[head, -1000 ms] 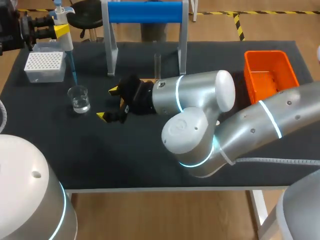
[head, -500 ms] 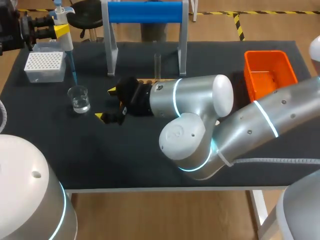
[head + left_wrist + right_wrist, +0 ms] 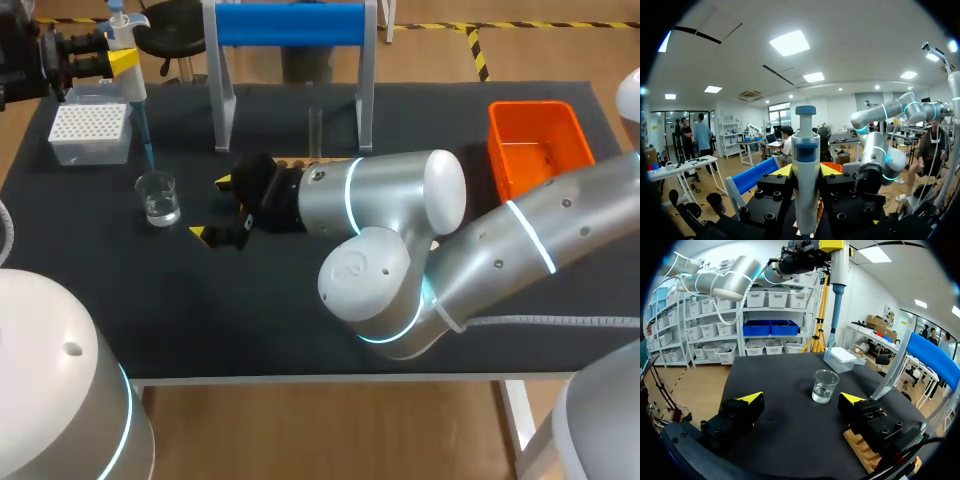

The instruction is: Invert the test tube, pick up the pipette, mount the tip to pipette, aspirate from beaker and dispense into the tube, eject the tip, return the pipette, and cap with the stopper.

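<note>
My left gripper (image 3: 112,58) at the table's far left is shut on a white and blue pipette (image 3: 128,75), held upright between its fingers in the left wrist view (image 3: 806,165). The pipette's thin blue lower end (image 3: 146,145) points down toward a glass beaker (image 3: 158,197) with a little clear liquid; whether it reaches inside I cannot tell. My right gripper (image 3: 214,207) lies low over the table just right of the beaker, open and empty. The right wrist view has the beaker (image 3: 824,386) ahead of the spread fingers (image 3: 801,399). A clear test tube (image 3: 315,130) stands upright behind the right arm.
A white tip box (image 3: 90,131) sits at the back left, behind the beaker. A stand with a blue bar (image 3: 290,25) rises at the back middle, and an orange bin (image 3: 538,150) is at the back right. A wooden block (image 3: 865,450) lies under my right gripper.
My right arm has shifted slightly to the left, its gripper staying open near the beaker. The left arm and the pipette have not moved.
</note>
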